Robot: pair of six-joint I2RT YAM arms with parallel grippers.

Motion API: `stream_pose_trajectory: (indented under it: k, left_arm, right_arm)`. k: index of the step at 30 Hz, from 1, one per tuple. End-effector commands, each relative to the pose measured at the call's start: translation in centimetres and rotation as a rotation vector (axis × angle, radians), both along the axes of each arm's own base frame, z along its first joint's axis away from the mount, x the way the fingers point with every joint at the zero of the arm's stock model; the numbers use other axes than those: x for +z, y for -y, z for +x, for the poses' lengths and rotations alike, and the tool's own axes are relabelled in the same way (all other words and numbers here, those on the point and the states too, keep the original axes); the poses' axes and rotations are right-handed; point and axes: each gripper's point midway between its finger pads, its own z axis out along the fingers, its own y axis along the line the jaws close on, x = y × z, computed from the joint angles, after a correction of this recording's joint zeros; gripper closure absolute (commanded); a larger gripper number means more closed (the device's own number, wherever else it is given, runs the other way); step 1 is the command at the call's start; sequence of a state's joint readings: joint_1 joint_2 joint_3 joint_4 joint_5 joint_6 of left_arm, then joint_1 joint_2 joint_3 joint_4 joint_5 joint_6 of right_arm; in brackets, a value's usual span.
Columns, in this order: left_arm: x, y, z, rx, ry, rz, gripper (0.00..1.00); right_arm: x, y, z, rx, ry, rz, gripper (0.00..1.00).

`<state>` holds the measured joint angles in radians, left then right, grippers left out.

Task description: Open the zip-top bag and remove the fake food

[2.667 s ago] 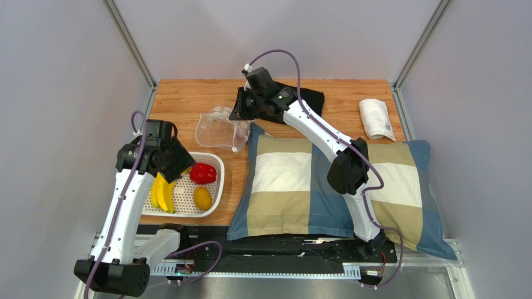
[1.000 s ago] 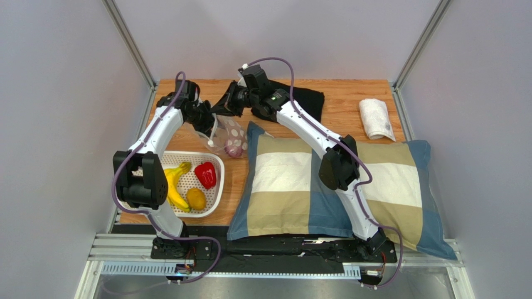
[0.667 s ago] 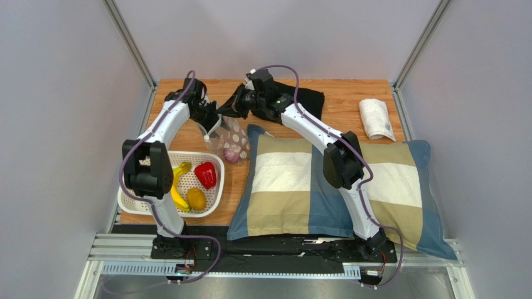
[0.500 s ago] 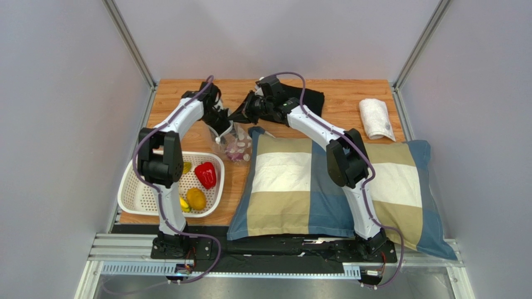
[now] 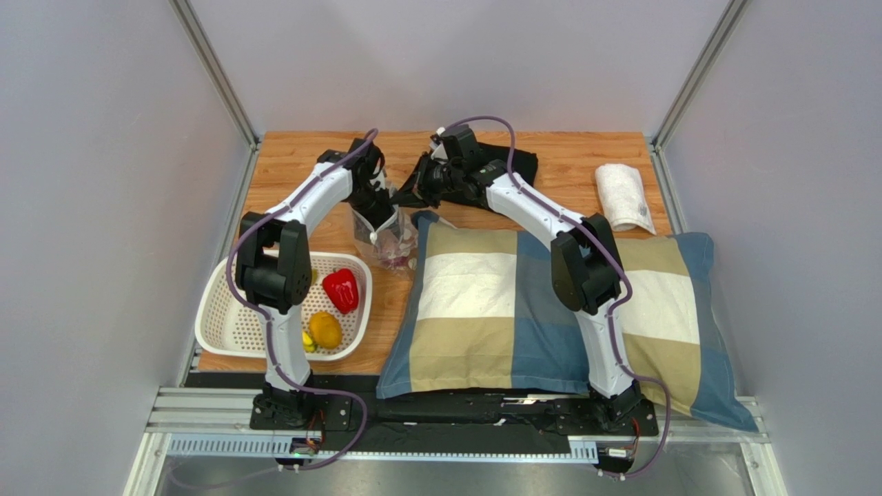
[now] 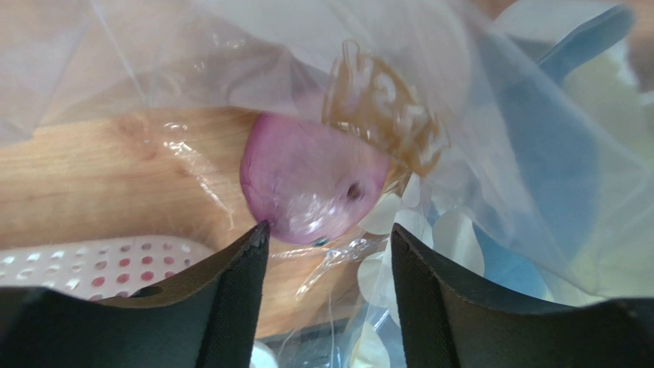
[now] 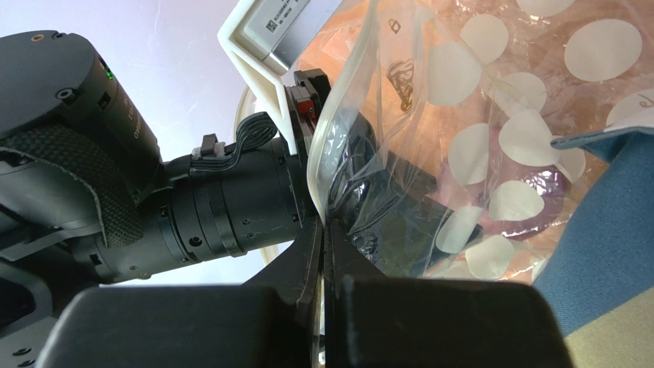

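About midway between the far and near edges of the tabletop [image 5: 300, 155], left of its middle, the zip-top bag [image 5: 384, 229] stands upright between two robot arms, touching the far-left corner of the checked pillow [image 5: 497, 310]. The right gripper [image 7: 325, 230] has its jaws pinched flat on the bag's rim, holding the mouth up. The left gripper [image 6: 330, 257] reaches down through that mouth, jaws parted and gripping nothing. From its wrist camera we see the purplish-pink onion [image 6: 307, 184] at the bottom of the bag, just beyond the fingertips [image 6: 230, 291]; we cannot tell whether one tip touches it.

The white perforated tray [image 5: 223, 336] sits at the near-left corner. In it lie the red bell pepper [image 5: 340, 289] and the orange-yellow mango-like fruit [image 5: 325, 329], with a sliver of the yellow banana bunch [image 5: 306, 340] showing past the left arm.

The pillow covers most of the right half of the tabletop and hangs over its near edge. A folded black cloth [image 5: 515, 161] lies against the far edge behind the right arm, and a rolled white towel [image 5: 622, 196] rests at the far-right corner.
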<state>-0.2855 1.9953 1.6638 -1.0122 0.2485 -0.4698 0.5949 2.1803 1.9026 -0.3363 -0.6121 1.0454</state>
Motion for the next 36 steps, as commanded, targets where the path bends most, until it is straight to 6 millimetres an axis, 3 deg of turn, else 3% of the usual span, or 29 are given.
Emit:
stream_pose_trajectory:
  k: [1,7,16,22,25,27,28,29,32,36]
  left_arm:
    - [0.4,-1.0,-0.9,-0.039,-0.013,0.081,0.38]
    - [-1.1,-1.1,-0.3,0.010,0.006,0.092,0.37]
    - [-2.6,1.0,1.1,0.047,0.009,-0.002,0.35]
    - [-3.0,-0.1,1.4,0.065,0.052,0.052,0.52]
    - [-2.5,-1.0,1.9,0.059,0.094,0.090,0.75]
    - [-2.0,-1.2,2.2,0.047,0.118,0.105,0.77]
    - [-1.6,-1.5,2.4,0.049,0.132,0.117,0.74]
    - [-1.4,-1.7,2.3,0.049,0.129,0.126,0.57]
    - [0.1,-2.1,2.4,0.060,0.181,0.129,0.41]
    - [1.5,-2.6,2.4,0.101,0.233,0.114,0.33]
  right_arm:
    - [2.1,0.5,-0.6,0.013,0.052,-0.001,1.00]
    - [2.1,0.5,-0.6,0.015,0.054,0.001,1.00]
    - [2.0,0.8,-0.7,0.014,0.060,-0.010,1.00]
    - [1.7,1.3,-0.6,0.002,0.058,-0.020,1.00]
    - [1.8,1.3,-0.5,0.002,0.062,-0.019,1.00]
    - [1.9,1.4,-0.5,0.002,0.065,-0.019,1.00]
    - [2.0,1.3,-0.6,0.006,0.069,-0.018,1.00]
    - [2.0,1.4,-0.6,0.006,0.070,-0.020,1.00]
    - [2.5,1.4,-0.6,0.011,0.080,-0.015,1.00]
    - [3.4,1.2,-0.9,0.018,0.074,0.004,1.00]
